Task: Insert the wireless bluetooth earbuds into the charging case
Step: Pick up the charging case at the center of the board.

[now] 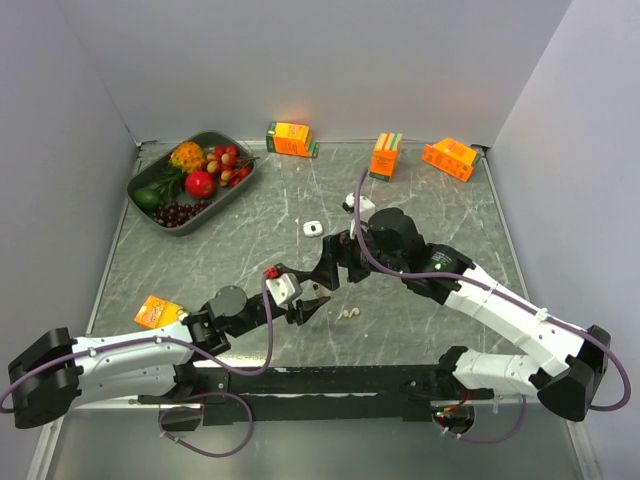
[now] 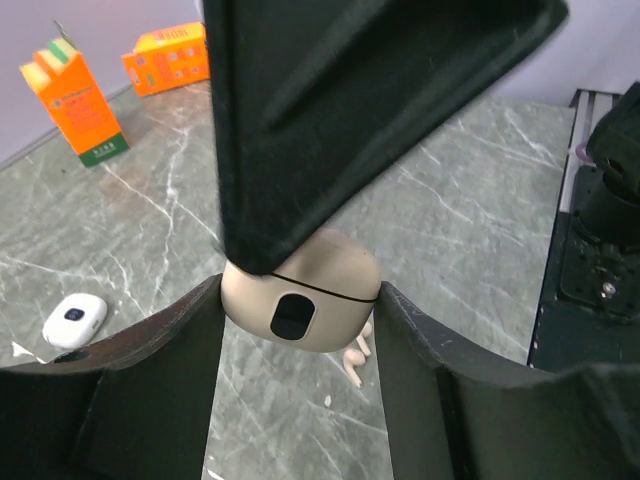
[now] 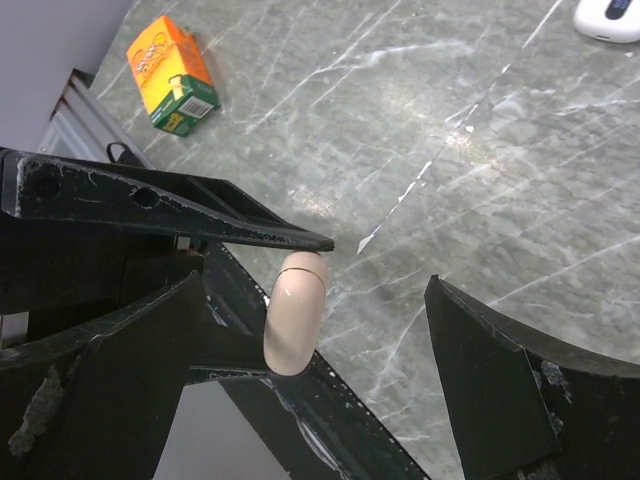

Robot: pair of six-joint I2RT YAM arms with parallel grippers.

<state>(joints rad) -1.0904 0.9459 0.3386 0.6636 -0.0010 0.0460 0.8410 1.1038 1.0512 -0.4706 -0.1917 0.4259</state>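
Note:
The beige charging case (image 2: 300,295) is closed, its lid seam showing, and hangs above the table with my left gripper (image 2: 300,290) shut on its two sides. In the right wrist view the same charging case (image 3: 295,320) sits between the left gripper's dark fingers. My right gripper (image 3: 315,285) stands open around it, and one of its fingers (image 2: 330,110) lies over the top of the case. The pale earbuds (image 1: 348,314) lie on the table just below the case; the left wrist view shows these earbuds (image 2: 357,360) under it. From above, the left gripper (image 1: 312,303) and right gripper (image 1: 335,262) meet mid-table.
One small white case lies behind the grippers. Orange juice cartons stand at the back (image 1: 292,138) (image 1: 385,155) (image 1: 450,158), and one lies near the left arm (image 1: 158,312). A fruit tray (image 1: 225,140) sits at the back left.

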